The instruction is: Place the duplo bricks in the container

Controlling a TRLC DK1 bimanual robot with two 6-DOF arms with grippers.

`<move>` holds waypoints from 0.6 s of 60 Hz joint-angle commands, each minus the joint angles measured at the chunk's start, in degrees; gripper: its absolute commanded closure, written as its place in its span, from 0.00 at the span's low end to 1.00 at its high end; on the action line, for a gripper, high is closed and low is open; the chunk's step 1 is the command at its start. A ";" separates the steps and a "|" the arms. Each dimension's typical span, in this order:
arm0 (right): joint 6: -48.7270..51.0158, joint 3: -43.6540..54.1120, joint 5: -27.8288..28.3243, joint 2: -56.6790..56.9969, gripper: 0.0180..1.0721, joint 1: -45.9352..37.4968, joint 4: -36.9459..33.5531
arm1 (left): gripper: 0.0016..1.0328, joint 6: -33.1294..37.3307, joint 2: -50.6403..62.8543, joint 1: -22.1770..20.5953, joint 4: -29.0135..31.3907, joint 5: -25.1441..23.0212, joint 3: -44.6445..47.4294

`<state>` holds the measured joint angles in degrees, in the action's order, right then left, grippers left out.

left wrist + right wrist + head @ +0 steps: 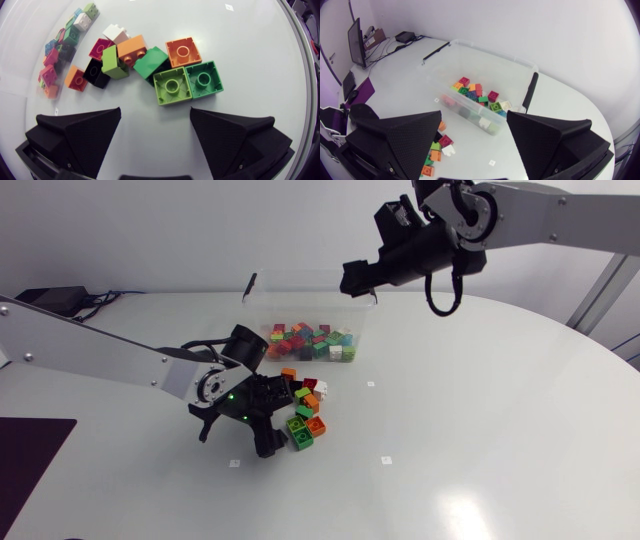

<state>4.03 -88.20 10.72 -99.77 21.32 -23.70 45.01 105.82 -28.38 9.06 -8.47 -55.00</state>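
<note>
Hovering left claw (155,112): low over the table (250,30), fingers spread wide, nothing between them.
Just ahead of it: a lime brick (172,86), upside down, in line with the gap but not yet inside it; neither finger touches it.
Beside that: a green brick (202,79) pressed against the lime brick's side, with an orange brick (182,51) just behind the pair.
Pile (117,55): more loose bricks past the lime one, in orange, green, black, pink and white, crowded together, several tilted.
Bin (305,285): clear and open-topped, on the table beyond the pile.
Binned bricks (475,92): many colours, lying loose on the bin's floor.
Right claw (474,120): held high near the bin's far rim, fingers apart, empty.
Handling: the bricks look like hard, hollow plastic, so probably light and stiff with smooth, slightly slippery walls; a firm squeeze should not harm them.
Where to hold: likely across two opposite flat walls of the lime brick, low on the body, not on the inner tube.
Caution: the green brick sits flush against one wall, so a finger may have to wedge between the two or carry both along.
</note>
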 commanded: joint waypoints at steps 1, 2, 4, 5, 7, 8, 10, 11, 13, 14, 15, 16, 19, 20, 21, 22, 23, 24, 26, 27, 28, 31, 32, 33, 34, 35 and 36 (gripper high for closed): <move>-1.04 5.94 0.27 4.05 0.10 0.30 1.29 | 0.07 -0.81 1.93 -0.89 -0.09 0.21 -0.81; -1.04 6.99 0.27 4.58 0.10 0.48 1.47 | 0.07 -1.07 1.93 -0.97 -0.18 0.21 -0.98; -0.87 8.84 0.27 5.64 0.09 0.74 1.73 | 0.07 -1.42 1.93 -1.06 -0.71 0.21 -1.16; -0.69 9.89 0.27 6.25 0.09 0.83 1.99 | 0.07 -1.51 1.93 -1.15 -0.97 0.21 -1.25; -0.69 11.83 0.27 7.31 0.09 0.91 2.43 | 0.07 -1.68 2.02 -1.33 -1.41 0.21 -1.42; -0.69 12.53 0.27 7.66 0.09 1.18 2.61 | 0.07 -1.86 2.02 -1.33 -1.59 0.21 -1.51; -0.60 14.20 0.27 8.62 0.09 1.53 2.87 | 0.07 -2.12 2.11 -1.41 -1.94 0.21 -1.69; -0.43 14.82 0.27 8.89 0.09 1.62 2.96 | 0.07 -2.21 2.11 -1.41 -1.94 0.21 -1.86; -0.25 17.19 0.27 10.21 0.09 1.97 3.31 | 0.07 -2.83 2.46 -1.41 -2.03 0.21 -2.48; -0.25 17.80 0.27 10.47 0.09 2.06 3.49 | 0.07 -2.91 2.55 -1.41 -2.12 0.12 -2.57; -0.25 18.51 0.27 10.73 0.09 2.15 3.75 | 0.07 -3.18 2.81 -1.41 -2.56 0.12 -2.74; -0.17 19.30 0.27 11.17 0.09 2.41 3.93 | 0.07 -3.27 2.90 -1.41 -2.64 0.12 -2.92; 0.19 21.41 0.27 11.70 0.09 2.85 4.19 | 0.07 -3.88 3.43 -1.41 -2.73 -0.06 -3.62; 0.19 22.02 0.27 11.79 0.09 3.11 4.37 | 0.07 -4.15 3.52 -1.41 -2.73 -0.14 -3.88; 0.19 22.64 0.27 11.88 0.09 3.20 4.46 | 0.07 -4.41 3.69 -1.41 -2.82 -0.14 -3.97; 0.19 23.16 0.27 11.88 0.09 3.38 4.54 | 0.07 -4.58 3.78 -1.41 -3.00 -0.23 -4.15; 0.19 24.04 0.27 11.96 0.09 3.64 4.72 | 0.07 -4.58 3.87 -1.41 -3.08 -0.23 -4.24; 0.19 24.57 0.27 11.96 0.09 3.82 4.90 | 0.07 -4.67 4.13 -1.50 -3.17 -0.23 -4.41; 0.27 25.63 0.18 11.88 0.09 4.43 5.16 | 0.07 -4.85 4.31 -1.59 -3.35 -0.23 -4.67; 0.36 26.07 0.18 11.88 0.09 4.69 5.25 | 0.07 -5.02 4.31 -1.68 -3.52 -0.23 -4.76; 0.80 26.86 0.00 11.88 0.09 5.13 5.25 | 0.07 -5.29 4.39 -1.68 -3.70 -0.32 -4.85; 0.98 27.91 -0.17 11.70 0.09 6.10 5.25 | 0.07 -5.64 4.48 -1.68 -4.31 -0.41 -5.03; 1.07 28.35 -0.17 11.70 0.09 6.45 5.25 | 0.07 -5.64 4.66 -1.68 -4.58 -0.50 -5.11; 1.07 28.61 -0.17 11.52 0.09 6.72 5.25 | 0.07 -5.73 4.83 -1.68 -4.67 -0.50 -5.29; 1.15 28.97 -0.17 11.52 0.09 7.16 5.25 | 0.07 -5.73 5.01 -1.68 -4.67 -0.58 -5.47; 1.15 29.23 -0.26 11.44 0.09 7.42 5.25 | 0.07 -5.73 5.10 -1.68 -4.67 -0.58 -5.64; 1.15 29.67 -0.44 11.35 0.09 7.86 5.16 | 0.07 -5.82 5.27 -1.68 -4.67 -0.58 -5.82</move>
<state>4.38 -60.86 10.68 -88.49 27.55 -19.07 40.47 109.36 -29.45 5.15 -8.69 -58.70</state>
